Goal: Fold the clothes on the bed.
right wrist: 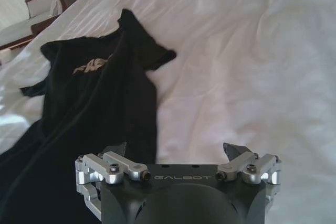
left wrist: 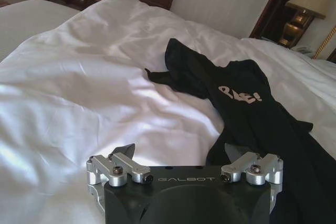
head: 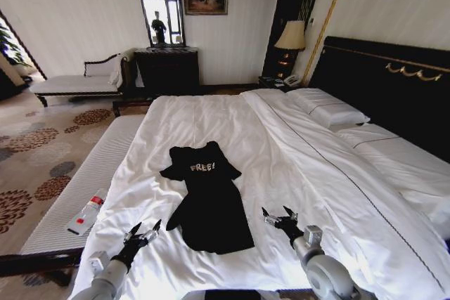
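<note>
Head view shows the black T-shirt [head: 209, 198] lying unfolded on the white bed [head: 295, 159], lettering up, collar toward the far end and hem toward the robot, its body a little bunched and skewed. The left gripper [head: 143, 232] hovers just beside the hem's left corner with its fingers spread wide and holding nothing. The right gripper [head: 280, 217] sits near the hem's right corner, also wide open and empty.

From the left wrist view the shirt [left wrist: 247, 108] runs away from the left gripper [left wrist: 184, 156], one sleeve flopped out onto the sheet. In the right wrist view the shirt [right wrist: 100, 93] lies to one side of the right gripper [right wrist: 178, 153], bare sheet on the other.

This looks like the approach before the first grasp. To do it well, each gripper should probably come down on its own hem corner and pinch shirt fabric alone, not the duvet beneath. The cloth seems doubled along its length, though the dark folds are hard to read, so smoothing it flat first would give a cleaner fold. Both sides should lift evenly.

A plastic bottle [head: 87, 213] lies on the striped bench [head: 84, 173] beside the bed, well clear.
</note>
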Controlling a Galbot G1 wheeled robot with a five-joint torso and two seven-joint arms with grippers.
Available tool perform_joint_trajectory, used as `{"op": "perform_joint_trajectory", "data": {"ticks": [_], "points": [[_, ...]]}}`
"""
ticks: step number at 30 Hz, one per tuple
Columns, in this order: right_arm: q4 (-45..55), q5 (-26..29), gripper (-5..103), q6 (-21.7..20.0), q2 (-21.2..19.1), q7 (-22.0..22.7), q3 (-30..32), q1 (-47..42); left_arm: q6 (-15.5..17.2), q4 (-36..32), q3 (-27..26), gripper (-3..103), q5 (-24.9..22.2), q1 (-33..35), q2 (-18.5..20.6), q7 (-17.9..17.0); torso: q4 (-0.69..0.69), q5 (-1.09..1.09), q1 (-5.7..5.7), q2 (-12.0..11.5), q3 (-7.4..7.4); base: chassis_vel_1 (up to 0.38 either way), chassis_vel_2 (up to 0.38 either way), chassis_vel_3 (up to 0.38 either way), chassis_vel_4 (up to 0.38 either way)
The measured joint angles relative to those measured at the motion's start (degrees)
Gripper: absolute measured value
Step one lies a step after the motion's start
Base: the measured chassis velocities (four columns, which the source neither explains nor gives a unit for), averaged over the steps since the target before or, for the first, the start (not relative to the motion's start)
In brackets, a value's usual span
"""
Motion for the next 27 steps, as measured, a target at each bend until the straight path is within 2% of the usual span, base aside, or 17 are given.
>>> {"op": "perform_joint_trajectory", "data": {"ticks": [3, 4, 7, 14, 17, 20, 27], "points": [[-0.3, 13.9, 100, -12.5, 5.4, -1.2, 2.5, 1.0, -0.1, 0.1, -0.7, 98, -0.5, 0.7, -3.9, 0.5, 0.04, -0.01, 0.0, 0.0, 0.0, 0.0, 0.0, 0.0, 0.0], [-1.0, 16.3, 100, -14.2, 6.2, -1.2, 2.8, 1.4, 0.0, 0.1, -0.7, 98, -0.5, 1.0, -4.5, 0.6, 0.06, 0.0, 0.0, 0.0, 0.0, 0.0, 0.0, 0.0, 0.0], [-3.2, 19.4, 100, -15.8, 7.5, -1.9, 3.6, 2.1, -0.1, -0.2, -0.4, 98, -0.3, 1.6, -5.2, 0.6, 0.04, 0.02, 0.0, 0.0, 0.0, 0.0, 0.0, 0.0, 0.0], [-5.3, 19.4, 100, -16.1, 8.8, -2.3, 3.4, 2.4, 0.2, -0.5, 0.2, 98, -1.4, 1.2, -4.9, 0.3, 0.03, 0.0, 0.0, 0.0, 0.01, 0.0, 0.0, 0.0, 0.0], [-7.6, 14.6, 100, -16.0, 9.8, -3.1, 3.0, 2.3, 0.1, -0.8, 2.3, 98, -1.5, 1.2, -5.1, 0.0, 0.03, 0.0, 0.0, 0.0, 0.01, 0.0, 0.0, 0.0, 0.0], [-9.0, 12.5, 100, -15.8, 10.8, -3.7, 3.7, 2.4, -0.2, -1.4, 4.1, 98, -1.5, 1.5, -5.2, -0.2, 0.03, 0.01, 0.0, 0.0, 0.01, 0.0, 0.0, 0.0, 0.0], [-9.3, 11.6, 100, -15.6, 12.3, -3.8, 2.9, 2.4, -0.4, -1.6, 5.4, 98, -1.9, 1.5, -4.4, -0.4, 0.02, 0.0, 0.0, 0.0, 0.01, 0.0, 0.0, 0.0, 0.0]]}}
